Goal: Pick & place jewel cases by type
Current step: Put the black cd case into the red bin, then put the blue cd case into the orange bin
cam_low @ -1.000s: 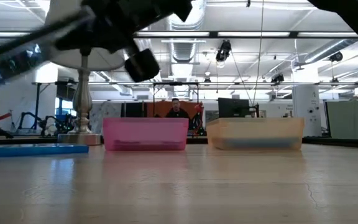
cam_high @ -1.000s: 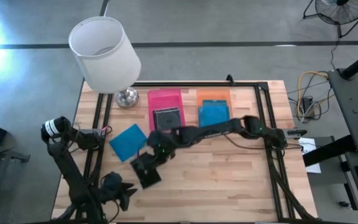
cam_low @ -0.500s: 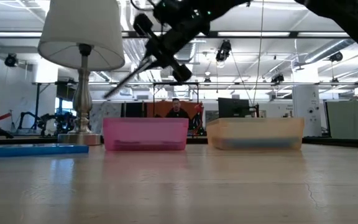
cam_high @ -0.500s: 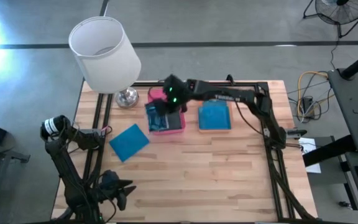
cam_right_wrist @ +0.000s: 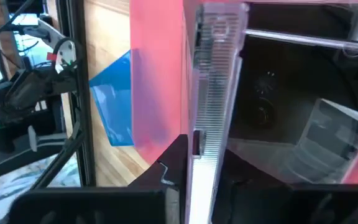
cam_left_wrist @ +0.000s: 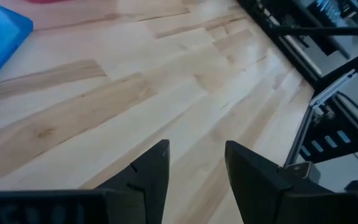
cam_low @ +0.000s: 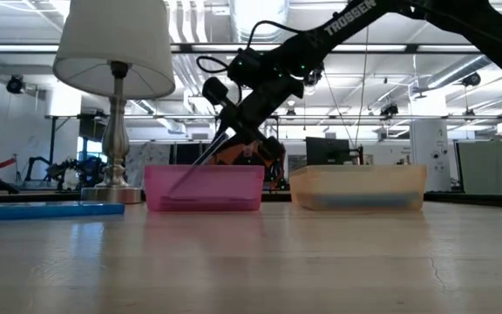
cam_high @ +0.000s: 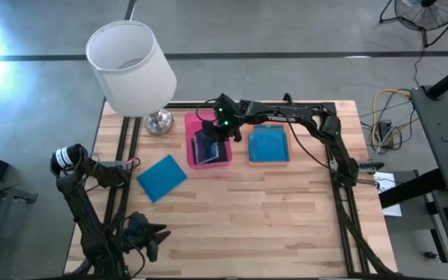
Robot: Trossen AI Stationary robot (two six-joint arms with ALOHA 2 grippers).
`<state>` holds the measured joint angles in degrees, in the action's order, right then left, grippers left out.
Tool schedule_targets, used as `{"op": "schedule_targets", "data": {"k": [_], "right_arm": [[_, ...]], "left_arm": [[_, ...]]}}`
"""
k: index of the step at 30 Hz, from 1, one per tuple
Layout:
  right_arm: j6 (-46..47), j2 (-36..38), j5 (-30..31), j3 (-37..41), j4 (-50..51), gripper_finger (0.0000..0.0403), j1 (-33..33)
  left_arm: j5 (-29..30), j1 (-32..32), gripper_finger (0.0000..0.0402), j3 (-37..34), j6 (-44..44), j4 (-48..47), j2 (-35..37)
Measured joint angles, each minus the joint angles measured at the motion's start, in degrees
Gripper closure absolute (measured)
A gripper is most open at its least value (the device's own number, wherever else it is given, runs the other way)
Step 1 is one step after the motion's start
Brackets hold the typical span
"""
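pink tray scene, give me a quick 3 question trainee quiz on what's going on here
1. True or false: the right gripper holds a clear jewel case tilted over the pink tray.
2. Multiple choice: where does the loose blue jewel case lie? A) in the orange tray B) on the bare table C) under the lamp
3. Fill in: the left gripper waits with its fingers ___.

Key: 1 true; 2 B; 3 open
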<state>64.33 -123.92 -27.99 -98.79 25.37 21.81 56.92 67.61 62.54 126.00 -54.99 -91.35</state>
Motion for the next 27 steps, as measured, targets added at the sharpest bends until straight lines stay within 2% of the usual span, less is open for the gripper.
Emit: {"op": "schedule_targets", "data": {"k": [4, 11, 13, 16, 21, 24, 27], "right_arm": [[0.4, 0.0, 0.8, 1.3, -2.2, 0.0331, -0.1], [-0.5, 0.8, 1.3, 1.4, 0.5, 0.0208, 0.0], [-3.2, 1.5, 4.2, 0.6, 5.0, 0.018, 0.1], [-9.4, 4.0, 13.3, -1.3, 14.4, 0.0148, -0.5], [-19.1, 11.5, 26.3, -3.1, 25.9, 0.0119, -4.6], [-21.6, 15.1, 28.0, -1.8, 28.8, 0.0113, -9.9], [-20.7, 16.7, 27.8, 0.6, 29.4, 0.0115, -16.0]], "left_arm": [[1.1, 0.0, 0.0262, 0.0, 0.1, 0.1, 0.0], [1.2, -0.2, 0.0262, 0.0, 0.2, -0.5, 0.0], [1.2, -0.5, 0.0262, 0.0, 0.4, -1.0, 0.0], [0.2, -1.3, 0.0262, 0.0, 0.7, -1.8, 0.3], [-5.8, -4.1, 0.0262, 0.0, 1.2, -5.8, 1.8], [-11.3, -8.4, 0.0262, 0.0, -1.9, -12.1, 4.8], [-18.0, -15.8, 0.0262, 0.0, -10.2, -19.5, 9.4]]}}
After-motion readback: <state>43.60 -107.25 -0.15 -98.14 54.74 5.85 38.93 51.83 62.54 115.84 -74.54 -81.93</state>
